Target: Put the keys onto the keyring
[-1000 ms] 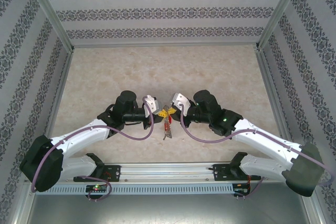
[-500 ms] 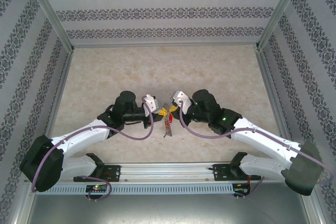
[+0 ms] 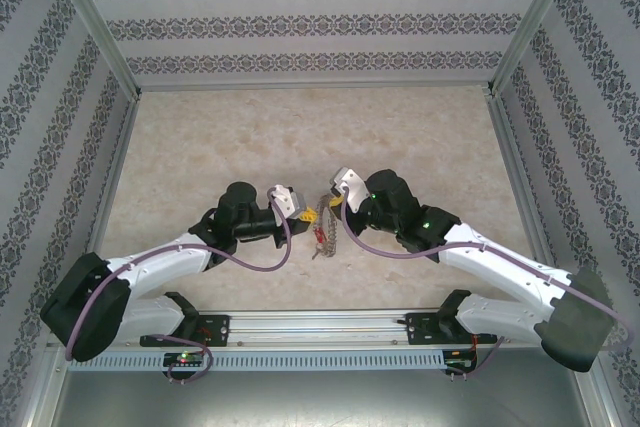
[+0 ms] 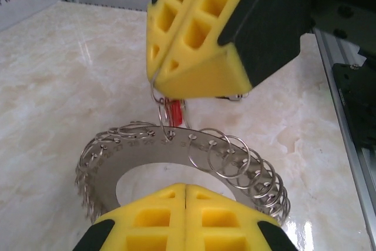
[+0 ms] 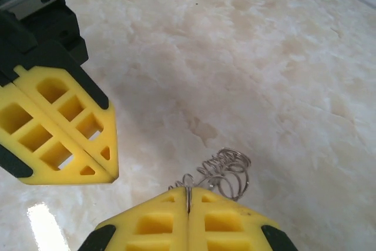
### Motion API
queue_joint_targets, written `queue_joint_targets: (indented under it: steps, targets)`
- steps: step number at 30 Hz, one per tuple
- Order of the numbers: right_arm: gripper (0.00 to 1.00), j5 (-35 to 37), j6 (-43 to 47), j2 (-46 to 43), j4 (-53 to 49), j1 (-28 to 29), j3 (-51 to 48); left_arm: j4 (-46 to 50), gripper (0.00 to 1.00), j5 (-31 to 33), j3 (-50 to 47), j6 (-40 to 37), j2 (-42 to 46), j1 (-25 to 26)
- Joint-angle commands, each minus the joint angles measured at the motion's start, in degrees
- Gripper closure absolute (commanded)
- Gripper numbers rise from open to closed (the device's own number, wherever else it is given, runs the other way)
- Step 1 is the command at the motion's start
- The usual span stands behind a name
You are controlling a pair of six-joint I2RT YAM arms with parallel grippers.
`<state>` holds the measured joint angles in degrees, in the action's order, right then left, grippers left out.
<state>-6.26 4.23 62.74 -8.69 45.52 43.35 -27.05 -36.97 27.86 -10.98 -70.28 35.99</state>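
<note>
The task looks unfinished. One red-headed key [image 4: 174, 110] sits just behind the keyring [image 4: 202, 145], and whether it is threaded cannot be told. The right gripper [image 4: 157, 76] is clenched on one of the ring's small wire loops, above the table [image 4: 64, 80]. The left gripper [image 4: 185, 190] is clenched at the ring's near edge, pinching the band.

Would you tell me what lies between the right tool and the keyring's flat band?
Left wrist view: a thin wire loop the right tool pinches, and a red key head behind.
</note>
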Motion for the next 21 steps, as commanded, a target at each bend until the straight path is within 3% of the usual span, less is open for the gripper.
queue_joint_targets:
  steps: [1, 7, 10, 21]
  targets:
    - [1.0, -0.1, -0.8, 0.1, 2.7, 0.2, 2.0, -4.3, 1.0, 0.2, -0.6, 1.8, -1.0, 0.5]
    - [1.0, -1.2, -0.1, 0.3, 2.5, 0.3, 2.3, -3.2, 0.93, 1.8, -0.7, 1.3, 0.1, 0.7]
    - [1.0, -1.8, 0.3, 0.3, 2.1, 0.3, 2.4, -2.3, 0.82, 2.8, -0.3, 1.0, 1.4, 0.7]
    - [1.0, -4.2, 0.6, 1.1, 2.2, 0.3, 2.5, 3.4, 0.75, -2.2, 5.2, -1.8, 0.2, 0.7]
